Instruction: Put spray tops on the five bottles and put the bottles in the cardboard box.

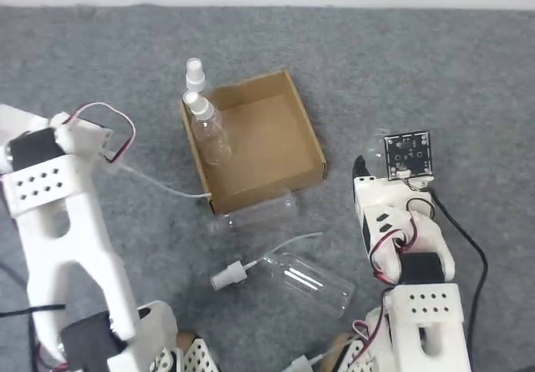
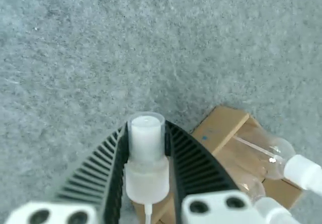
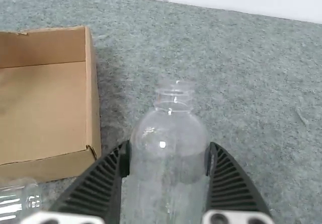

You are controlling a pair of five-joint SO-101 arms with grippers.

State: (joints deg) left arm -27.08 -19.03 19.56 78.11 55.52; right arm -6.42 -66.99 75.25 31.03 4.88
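Clear bottle (image 3: pixel 168 153) sits clamped in the right jaws, open neck pointing away. Left jaws clench a spray top (image 2: pixel 146 151), well apart across the cardboard box (image 1: pixel 272 142).

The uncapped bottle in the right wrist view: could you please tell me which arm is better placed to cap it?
Left, most likely: the left fingers are shut on a spray top, while the right fingers hold the bottle, its open neck free.
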